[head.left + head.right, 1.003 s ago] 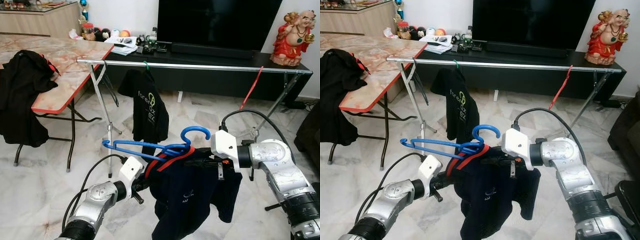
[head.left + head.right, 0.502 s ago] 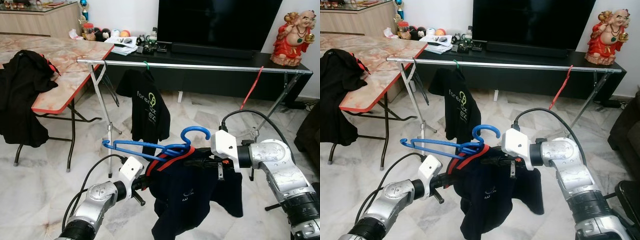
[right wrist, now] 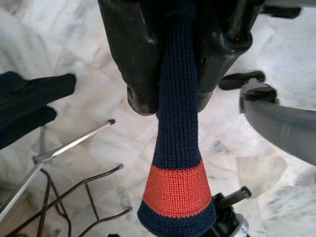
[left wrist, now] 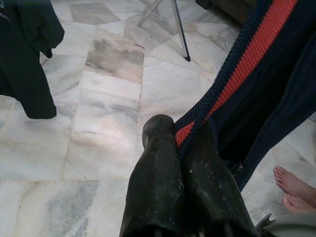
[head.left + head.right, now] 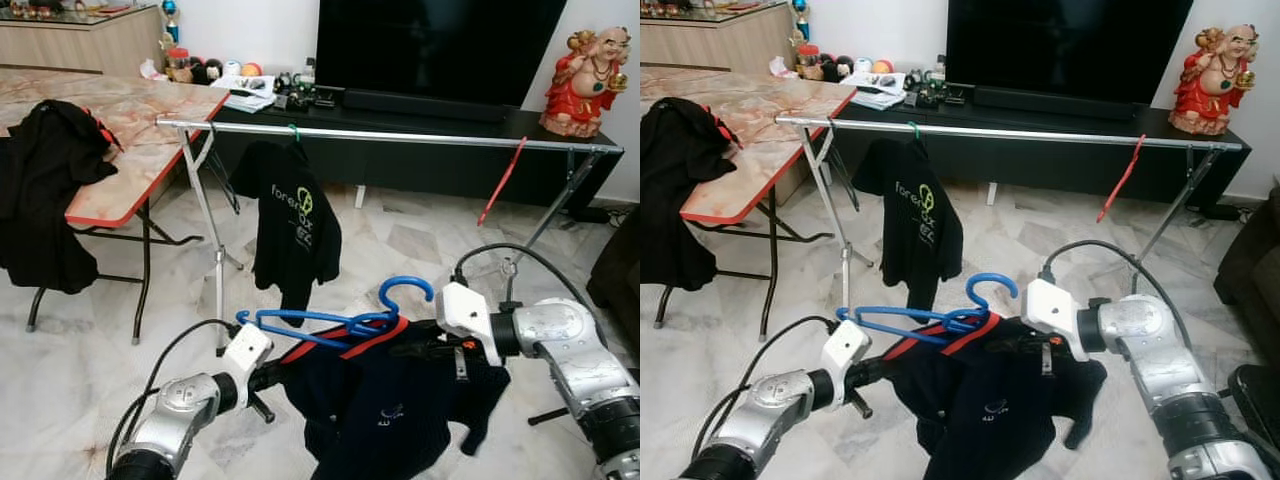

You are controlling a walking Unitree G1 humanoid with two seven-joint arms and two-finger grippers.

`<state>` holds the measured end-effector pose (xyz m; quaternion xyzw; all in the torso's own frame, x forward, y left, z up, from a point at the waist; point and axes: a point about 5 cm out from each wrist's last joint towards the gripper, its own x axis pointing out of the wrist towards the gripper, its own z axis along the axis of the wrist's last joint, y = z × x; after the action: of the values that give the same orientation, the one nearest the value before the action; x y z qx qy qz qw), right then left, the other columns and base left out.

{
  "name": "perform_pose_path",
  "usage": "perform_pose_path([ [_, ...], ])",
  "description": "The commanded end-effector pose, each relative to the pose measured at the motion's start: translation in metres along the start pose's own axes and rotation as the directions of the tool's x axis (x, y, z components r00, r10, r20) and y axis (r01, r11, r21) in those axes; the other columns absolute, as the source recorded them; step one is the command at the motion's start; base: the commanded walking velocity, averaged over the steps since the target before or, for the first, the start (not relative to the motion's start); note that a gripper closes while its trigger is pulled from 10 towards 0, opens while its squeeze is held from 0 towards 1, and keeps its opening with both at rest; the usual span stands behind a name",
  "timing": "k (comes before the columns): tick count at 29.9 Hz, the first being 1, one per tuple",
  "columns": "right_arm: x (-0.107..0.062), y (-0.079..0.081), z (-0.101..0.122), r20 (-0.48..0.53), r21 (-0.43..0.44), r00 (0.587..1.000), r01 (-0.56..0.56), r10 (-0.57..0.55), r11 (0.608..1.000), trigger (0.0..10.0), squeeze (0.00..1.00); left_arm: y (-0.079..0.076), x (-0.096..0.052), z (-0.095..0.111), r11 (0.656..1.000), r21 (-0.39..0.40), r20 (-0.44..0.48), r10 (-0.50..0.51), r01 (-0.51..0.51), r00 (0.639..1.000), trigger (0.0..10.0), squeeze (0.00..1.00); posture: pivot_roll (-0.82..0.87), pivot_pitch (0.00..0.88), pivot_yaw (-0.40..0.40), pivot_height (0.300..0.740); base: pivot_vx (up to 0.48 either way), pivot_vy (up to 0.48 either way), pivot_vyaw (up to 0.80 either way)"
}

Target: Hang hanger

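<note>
Black fingers of the left pincer [image 4: 180,148] are pressed together on the navy-and-red ribbed collar of a navy shirt [image 5: 385,410], the fabric nipped between their tips. The right pincer [image 3: 178,94] likewise pinches the same collar band, which runs out between its two fingers and ends in a red stripe. Between the two arms the shirt hangs low in front of the robot, over the marble floor [image 5: 80,370]. A blue hanger [image 5: 330,320] lies across the top of the shirt at the collar, its hook [image 5: 408,290] curling up beside the right wrist; it is below and well short of the rail. Farther out stands a metal clothes rail [image 5: 400,136] on crossed legs. A black T-shirt [image 5: 292,225] with a green logo hangs from it on a green hook, and a red hanger [image 5: 502,180] dangles farther along toward the right. To the left a folding desk [image 5: 130,140] with a marble-pattern top and red edge carries a black garment [image 5: 45,190] draped over its side. Behind the rail sits a dark television [image 5: 440,45] on a low black cabinet, with a red figurine [image 5: 585,70] at its right end. A person's bare toes [image 4: 294,185] show on the floor in the left wrist view.
</note>
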<state>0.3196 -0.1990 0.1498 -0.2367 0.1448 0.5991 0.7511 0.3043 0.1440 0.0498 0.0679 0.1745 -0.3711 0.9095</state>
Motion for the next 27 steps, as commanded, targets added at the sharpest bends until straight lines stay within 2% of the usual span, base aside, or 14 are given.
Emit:
perform_pose_path([
  [1,-0.017,-0.002,-0.003,0.016,0.014,1.0,0.019,-0.019,1.0,0.0,0.0,0.001,-0.003,-0.004,1.0,0.015,-0.035,0.012,-0.012,0.999,0.0,0.0,0.03,0.0,-0.072,0.74,0.0,0.0,0.0],
  [5,-0.024,0.005,-0.011,0.009,0.047,0.999,-0.043,0.043,0.998,0.0,0.0,0.002,-0.004,-0.005,1.0,0.02,-0.041,0.015,-0.015,0.999,0.0,0.0,0.03,0.0,-0.072,0.74,0.0,0.0,0.0],
  [8,-0.036,0.009,-0.032,-0.144,0.069,0.988,-0.045,0.054,0.997,0.0,0.0,0.004,-0.005,-0.005,1.0,0.02,-0.042,0.023,-0.022,0.999,0.0,0.0,0.03,0.0,-0.07,0.74,0.0,0.0,0.0],
  [12,-0.042,0.007,-0.037,-0.154,0.1,0.988,-0.018,0.033,0.995,0.0,0.0,0.004,-0.005,-0.005,0.999,0.021,-0.044,0.024,-0.023,0.999,0.0,0.0,0.03,0.0,-0.067,0.74,0.0,0.0,0.0],
  [14,-0.045,0.008,-0.042,-0.203,0.092,0.978,-0.016,0.034,0.996,0.0,0.0,0.004,-0.005,-0.005,0.999,0.022,-0.046,0.024,-0.023,0.999,0.0,0.0,0.03,0.0,-0.065,0.74,0.0,0.0,0.0],
  [16,-0.048,0.011,-0.049,-0.273,0.085,0.961,-0.023,0.045,0.996,0.0,0.0,0.004,-0.006,-0.005,0.999,0.022,-0.047,0.024,-0.023,0.999,0.0,0.0,0.03,0.0,-0.064,0.74,0.0,0.0,0.0],
  [18,-0.05,0.015,-0.06,-0.375,0.066,0.925,-0.038,0.06,0.997,0.0,0.0,0.004,-0.005,-0.005,0.999,0.024,-0.047,0.024,-0.023,0.999,0.0,0.0,0.03,0.0,-0.064,0.74,0.0,0.0,0.0],
  [21,-0.051,0.019,-0.069,-0.448,0.051,0.891,-0.06,0.077,0.997,0.0,0.0,0.006,-0.006,-0.004,0.999,0.028,-0.048,0.026,-0.025,0.999,0.0,0.0,0.03,0.0,-0.062,0.74,0.0,0.0,0.0],
  [23,-0.051,0.018,-0.072,-0.481,0.028,0.875,-0.053,0.059,0.998,0.0,0.0,0.006,-0.006,-0.003,0.999,0.029,-0.049,0.027,-0.026,0.998,0.0,0.0,0.03,0.0,-0.06,0.74,0.0,0.0,0.0],
  [25,-0.052,0.015,-0.076,-0.558,-0.032,0.83,-0.033,0.009,0.999,0.0,0.0,0.007,-0.008,-0.004,0.999,0.032,-0.054,0.027,-0.026,0.998,0.0,0.0,0.03,0.0,-0.058,0.74,0.0,0.0,0.0],
  [27,-0.052,0.012,-0.077,-0.58,-0.066,0.814,-0.018,-0.023,0.998,0.0,0.0,0.007,-0.008,-0.005,0.999,0.036,-0.061,0.025,-0.023,0.998,0.0,0.0,0.03,0.0,-0.058,0.74,0.0,0.0,0.0],
])
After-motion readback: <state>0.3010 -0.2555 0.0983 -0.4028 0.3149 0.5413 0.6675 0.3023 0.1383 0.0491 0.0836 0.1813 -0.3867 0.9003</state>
